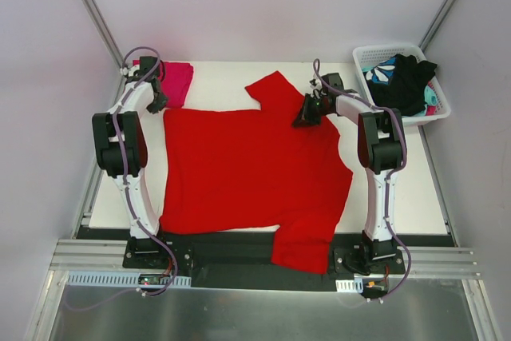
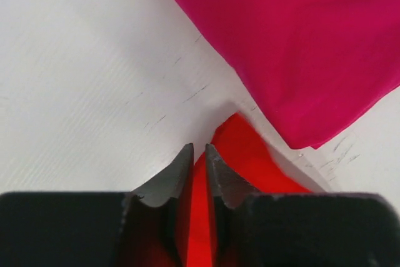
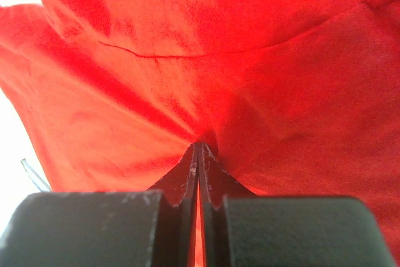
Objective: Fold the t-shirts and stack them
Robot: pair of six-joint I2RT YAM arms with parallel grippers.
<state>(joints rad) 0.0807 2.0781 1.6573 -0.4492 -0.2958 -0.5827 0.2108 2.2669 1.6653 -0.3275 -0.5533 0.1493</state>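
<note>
On white table (image 1: pixel 223 77), large bright red cloth t-shirt (image 1: pixel 247 165) spread flat, left gripper (image 2: pixel 199 148) slightly open above its corner, right gripper (image 3: pixel 199 146) clamped on its fabric

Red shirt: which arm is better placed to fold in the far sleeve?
Probably right: the right claw is shut on the red shirt at the base of the far sleeve; the left claw is slightly open above the far hem corner, beside the pink shirt.

No lettering, label, brand or number can be read anywhere here: the large bright red cloth t-shirt (image 1: pixel 247 169) across the white table (image 1: pixel 411 197), the folded magenta-pink shirt (image 1: pixel 177 81) far left and the white plastic basket (image 1: pixel 383 47) far right show none.
</note>
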